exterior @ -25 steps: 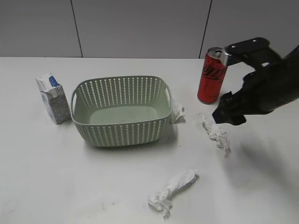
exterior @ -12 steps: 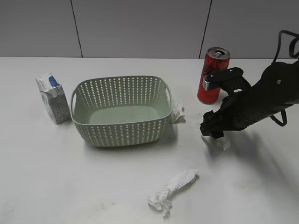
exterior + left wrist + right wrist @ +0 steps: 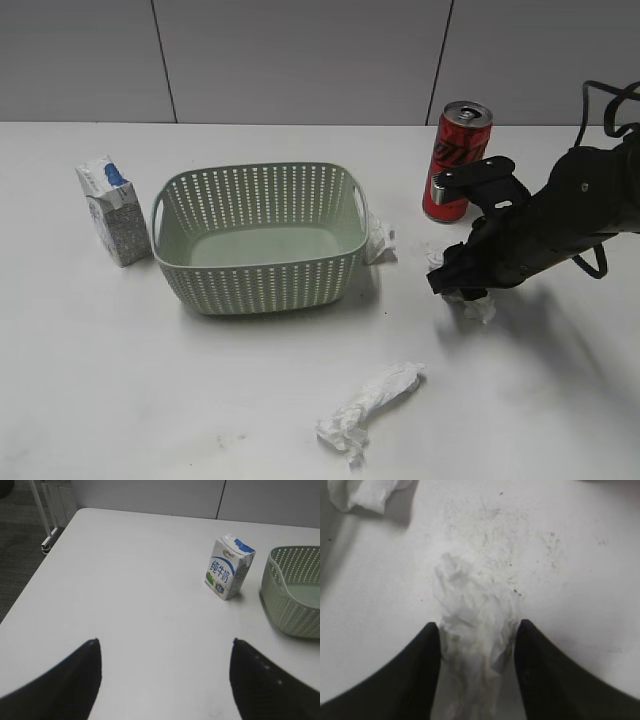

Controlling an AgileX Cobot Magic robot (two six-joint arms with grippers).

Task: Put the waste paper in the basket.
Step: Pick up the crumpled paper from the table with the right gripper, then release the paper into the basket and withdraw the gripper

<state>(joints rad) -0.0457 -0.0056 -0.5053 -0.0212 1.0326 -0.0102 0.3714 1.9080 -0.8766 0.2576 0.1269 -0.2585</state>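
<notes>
A crumpled waste paper (image 3: 480,308) lies on the white table to the right of the green basket (image 3: 255,175). My right gripper (image 3: 458,285) is down on it. In the right wrist view the two black fingers (image 3: 476,625) press against both sides of the paper (image 3: 470,605), which still rests on the table. A second waste paper (image 3: 378,240) touches the basket's right wall and also shows in the right wrist view (image 3: 365,492). A third, twisted waste paper (image 3: 365,405) lies near the front. The basket is empty. My left gripper (image 3: 165,642) is open and empty over bare table.
A red drink can (image 3: 455,160) stands just behind my right arm. A milk carton (image 3: 112,210) stands left of the basket and shows in the left wrist view (image 3: 227,567), with the basket's edge (image 3: 295,600) at its right. The table's left edge is nearby.
My right arm came down and left from beside the can onto the waste paper, and its fingers now enclose it. The other papers and the basket have not moved.
</notes>
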